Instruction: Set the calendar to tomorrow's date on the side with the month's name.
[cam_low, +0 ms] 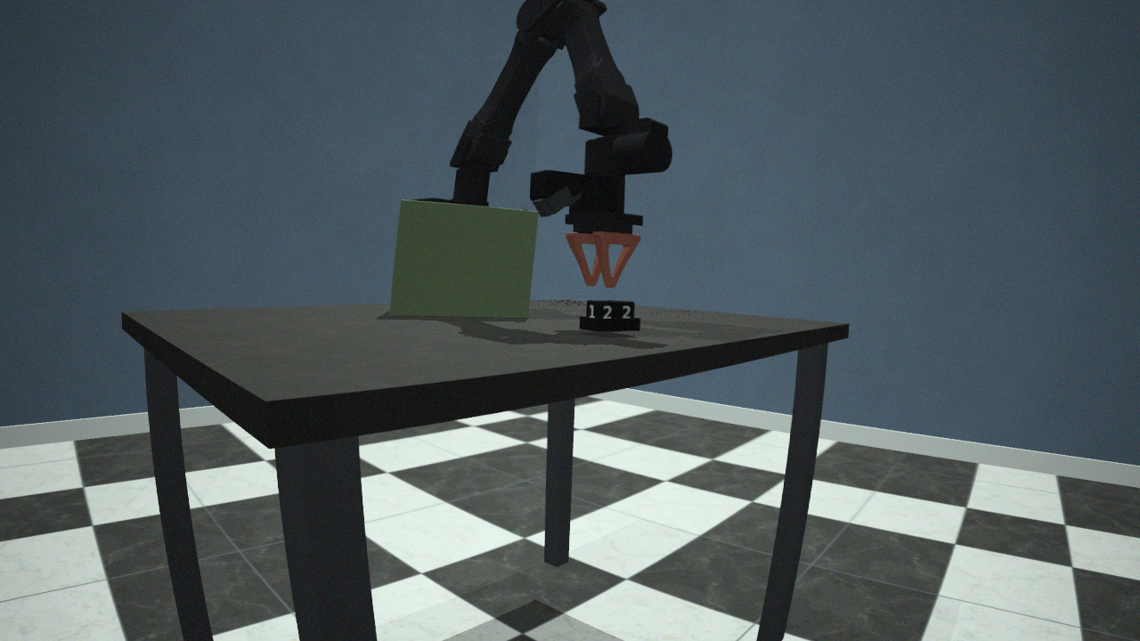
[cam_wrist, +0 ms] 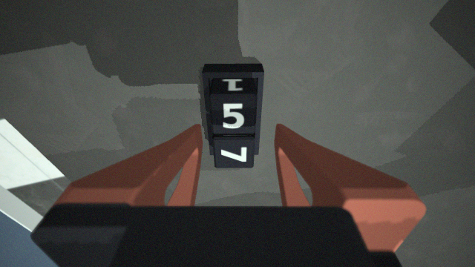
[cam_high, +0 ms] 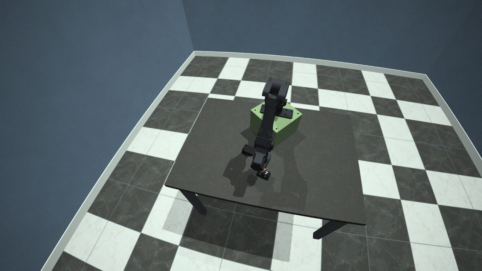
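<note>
The black calendar tray point(cam_high: 264, 177) point(cam_low: 609, 325) point(cam_wrist: 233, 68) lies flat on the table. Two black cubes stand side by side in it. One cube point(cam_low: 607, 312) point(cam_wrist: 234, 114) has a 5 on top, a 1 on its end face and a 2 towards the exterior camera. The other cube point(cam_high: 266, 172) point(cam_low: 626, 312) point(cam_wrist: 234, 153) has a 7 on top, turned sideways in the wrist view, and a 2 towards the exterior camera. No month's name shows in any view. My gripper point(cam_low: 600, 286) point(cam_wrist: 238, 133) is partly open and empty. It points down just above the cubes, with a finger on each side of them in the wrist view.
The green base block point(cam_high: 276, 124) point(cam_low: 464, 261) stands on the dark table point(cam_high: 331, 168) point(cam_low: 319, 343) behind the tray in the top view. The table's front edge lies beyond the tray. The arm's shadow falls around the tray.
</note>
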`<state>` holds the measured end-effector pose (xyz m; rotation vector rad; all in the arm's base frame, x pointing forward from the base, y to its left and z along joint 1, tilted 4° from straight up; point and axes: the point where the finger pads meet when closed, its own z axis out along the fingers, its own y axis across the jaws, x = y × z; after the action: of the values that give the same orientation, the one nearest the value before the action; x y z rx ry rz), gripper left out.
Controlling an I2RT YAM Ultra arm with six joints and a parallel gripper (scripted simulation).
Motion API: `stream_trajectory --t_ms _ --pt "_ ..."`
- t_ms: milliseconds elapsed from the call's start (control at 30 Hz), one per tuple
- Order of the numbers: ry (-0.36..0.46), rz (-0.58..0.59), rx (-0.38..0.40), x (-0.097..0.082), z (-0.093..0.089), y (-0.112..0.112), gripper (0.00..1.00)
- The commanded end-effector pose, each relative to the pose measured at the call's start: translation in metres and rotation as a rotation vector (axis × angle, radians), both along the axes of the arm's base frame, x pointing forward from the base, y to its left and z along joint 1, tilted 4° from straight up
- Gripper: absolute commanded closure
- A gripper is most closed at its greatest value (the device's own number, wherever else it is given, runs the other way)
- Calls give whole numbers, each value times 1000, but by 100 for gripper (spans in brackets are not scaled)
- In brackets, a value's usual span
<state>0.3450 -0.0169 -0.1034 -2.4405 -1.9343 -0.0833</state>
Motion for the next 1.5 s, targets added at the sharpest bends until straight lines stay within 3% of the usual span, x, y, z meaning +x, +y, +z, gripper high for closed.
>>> stream_trajectory --t_ms 0,500,1467 --pt "-23 -1 -3 6 1 -1 55" --pt "-23 -1 -3 6 -8 0 55" --pt "-23 -1 -3 6 -8 0 55"
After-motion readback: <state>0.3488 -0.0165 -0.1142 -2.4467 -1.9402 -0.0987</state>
